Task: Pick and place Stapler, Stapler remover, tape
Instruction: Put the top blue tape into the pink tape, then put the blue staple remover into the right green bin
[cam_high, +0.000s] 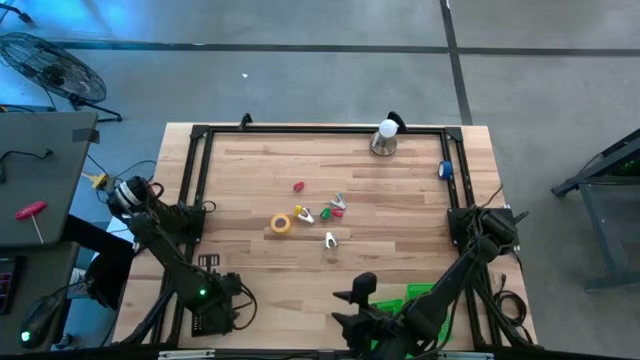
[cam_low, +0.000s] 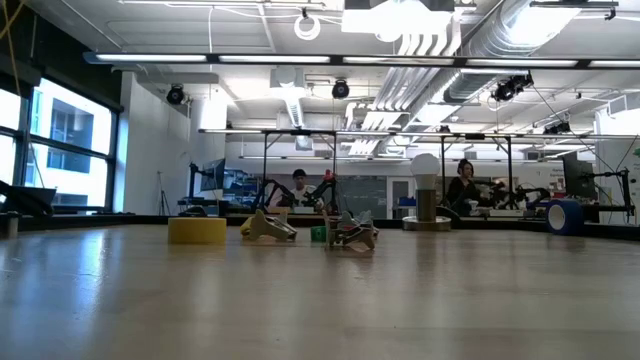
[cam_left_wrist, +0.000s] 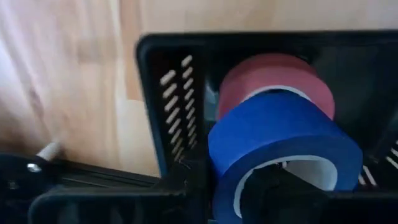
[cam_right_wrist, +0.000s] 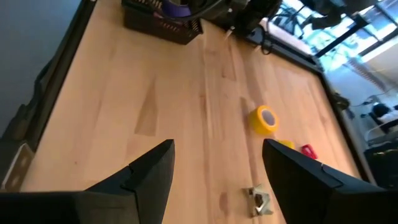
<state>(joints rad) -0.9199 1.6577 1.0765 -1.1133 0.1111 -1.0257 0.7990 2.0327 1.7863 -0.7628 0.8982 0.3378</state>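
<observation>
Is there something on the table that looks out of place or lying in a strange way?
Nothing looks spilled or damaged. A yellow tape roll and several small items lie loosely scattered at the table's middle. A blue tape roll leans tilted against a pink tape roll inside the black basket.

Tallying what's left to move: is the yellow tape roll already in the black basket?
No, the yellow roll lies on the bare table, far from the basket.
</observation>
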